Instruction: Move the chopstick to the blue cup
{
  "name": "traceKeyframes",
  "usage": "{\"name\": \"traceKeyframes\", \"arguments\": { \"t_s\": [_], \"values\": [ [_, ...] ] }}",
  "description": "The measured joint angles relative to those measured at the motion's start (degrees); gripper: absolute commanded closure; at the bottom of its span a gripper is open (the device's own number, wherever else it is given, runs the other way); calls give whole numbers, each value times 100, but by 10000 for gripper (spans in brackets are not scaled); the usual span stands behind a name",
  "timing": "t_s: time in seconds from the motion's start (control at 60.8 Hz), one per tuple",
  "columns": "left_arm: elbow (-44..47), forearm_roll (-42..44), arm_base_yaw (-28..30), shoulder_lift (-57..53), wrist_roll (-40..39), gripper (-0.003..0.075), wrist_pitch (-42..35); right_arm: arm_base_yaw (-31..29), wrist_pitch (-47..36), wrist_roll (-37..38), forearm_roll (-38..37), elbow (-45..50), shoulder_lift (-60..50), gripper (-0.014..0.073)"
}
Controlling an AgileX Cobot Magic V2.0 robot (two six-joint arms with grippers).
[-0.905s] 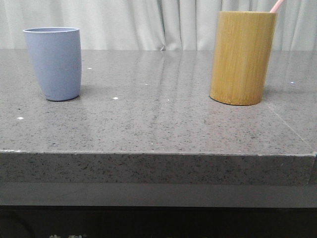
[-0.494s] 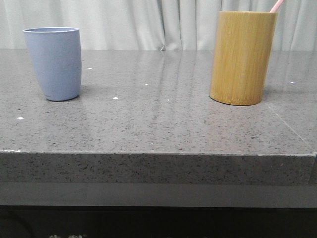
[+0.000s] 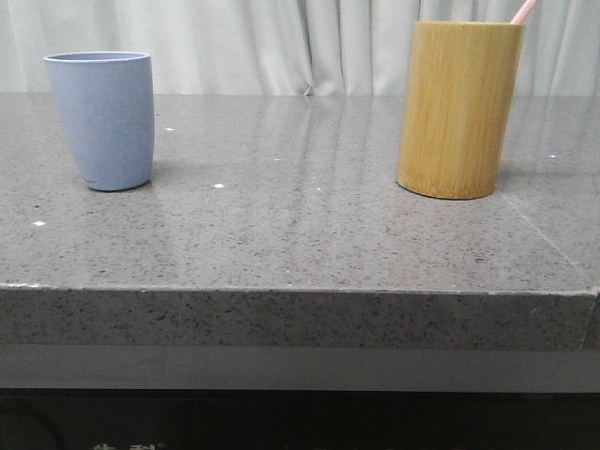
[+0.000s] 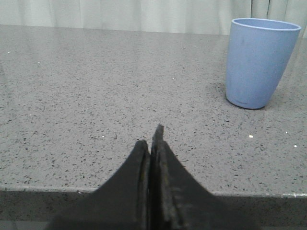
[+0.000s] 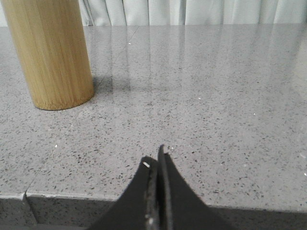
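The blue cup (image 3: pixel 103 120) stands upright at the left of the grey stone table; in the left wrist view the blue cup (image 4: pixel 259 62) is some way beyond my fingers. A pale pink chopstick (image 3: pixel 524 10) pokes its tip out of the tall bamboo holder (image 3: pixel 457 109) on the right, the rest hidden inside. My left gripper (image 4: pixel 151 140) hangs shut and empty at the table's front edge, short of the cup. At that same edge my right gripper (image 5: pixel 156 157) is shut on nothing, with the bamboo holder (image 5: pixel 50 50) further in and off to one side.
The grey speckled table (image 3: pixel 300 225) has a thick front edge (image 3: pixel 300 319) near both grippers. A pale curtain (image 3: pixel 281 42) hangs behind the table. A seam in the stone (image 5: pixel 29 201) runs near the right gripper.
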Motion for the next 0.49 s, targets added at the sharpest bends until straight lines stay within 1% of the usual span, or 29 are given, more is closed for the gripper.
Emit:
{"name": "traceKeyframes", "arguments": {
  "t_s": [0.378,0.494],
  "values": [
    [0,0,0,0,0,739,0,0,0,0,0,0,0,711],
    [0,-4,0,0,0,739,-163,0,-36,0,38,0,0,711]
  ]
}}
